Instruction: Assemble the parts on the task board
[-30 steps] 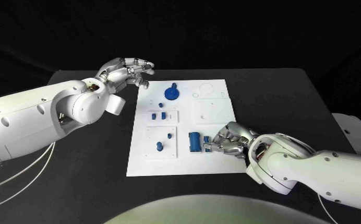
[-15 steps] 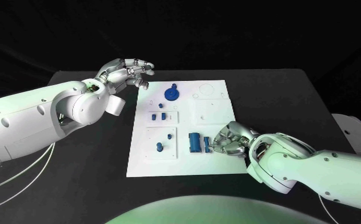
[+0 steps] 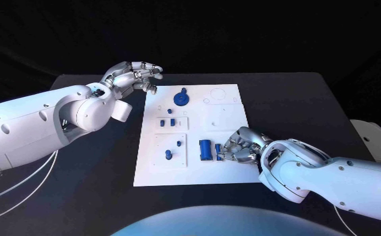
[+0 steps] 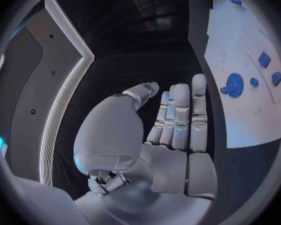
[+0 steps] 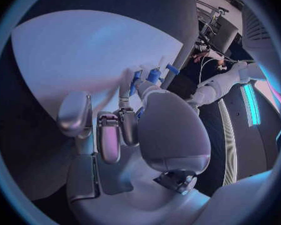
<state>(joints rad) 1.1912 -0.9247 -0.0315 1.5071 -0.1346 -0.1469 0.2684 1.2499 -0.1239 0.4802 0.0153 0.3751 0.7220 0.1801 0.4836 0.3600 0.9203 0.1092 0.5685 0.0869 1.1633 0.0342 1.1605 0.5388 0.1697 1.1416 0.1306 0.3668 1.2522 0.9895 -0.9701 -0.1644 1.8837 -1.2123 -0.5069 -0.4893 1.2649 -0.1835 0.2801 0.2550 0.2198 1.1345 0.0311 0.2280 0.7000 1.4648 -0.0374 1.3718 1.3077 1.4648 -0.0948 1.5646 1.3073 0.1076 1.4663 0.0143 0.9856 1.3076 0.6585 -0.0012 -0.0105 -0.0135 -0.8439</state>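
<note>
The right hand (image 3: 242, 147) hovers over the task board (image 3: 224, 173), fingers curled beside a blue part (image 3: 206, 149); whether it holds anything, I cannot tell. The left hand (image 3: 133, 76) is empty, off the board.

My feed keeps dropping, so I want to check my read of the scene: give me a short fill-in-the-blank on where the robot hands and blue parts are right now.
1. The right robot hand hovers over the near right part of the white ____.
2. The left robot hand hovers over the black table, holding ____.
3. The round blue part sits at the board's ____ end, seen from the robot.
4. The tall blue part stands just beside the ____ robot hand.

Missing words: task board; nothing; far; right
</note>
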